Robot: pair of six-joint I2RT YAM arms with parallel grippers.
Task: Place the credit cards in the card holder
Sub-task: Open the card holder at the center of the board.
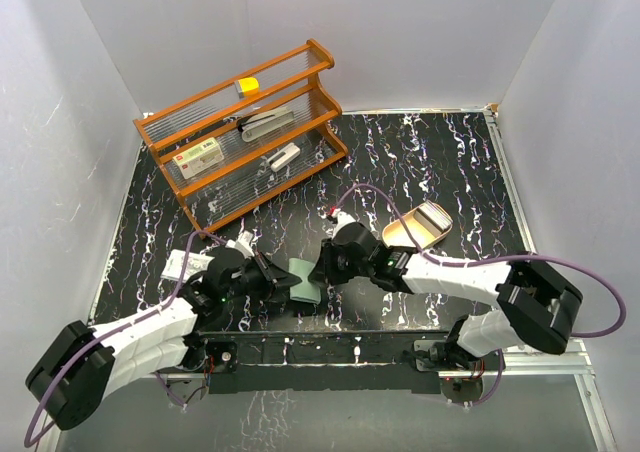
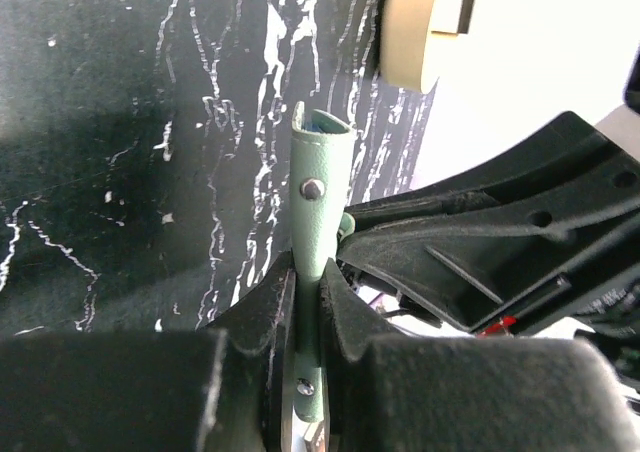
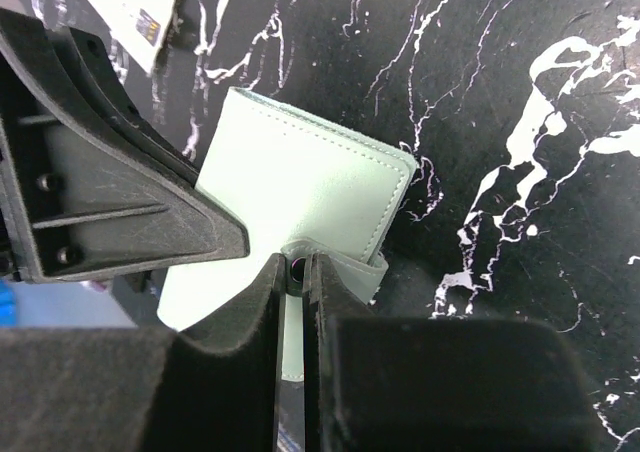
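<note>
The left tool (image 2: 308, 297) is clamped tight on the lower edge of the card holder (image 2: 320, 187), its 2 dark fingers (image 2: 262, 317) pressed against either side. From this wrist the holder shows edge-on, pale green, with 2 small metal snap studs (image 2: 312, 186) on its side and a sliver of blue inside at the top.

The right tool (image 3: 296, 272) is pinched shut on the holder's little strap tab, right at the snap, with the holder's stitched flat face just beyond its fingertips. No brand or lettering shows on the holder.

From above, both arms reach low and inward from their bases and meet nose to nose at the near middle of the black, white-veined table (image 1: 420, 162), the holder held between them. I cannot tell whether it touches the table.

Past the left tool lies a pale flat packet (image 3: 130, 7) with small red and dark print, too small to read. Farther back stands an orange rack (image 1: 245, 122) holding a white box (image 1: 200, 155) with a red label, its writing unreadable. A tan oval tray (image 1: 420, 224) sits right of the right tool.
</note>
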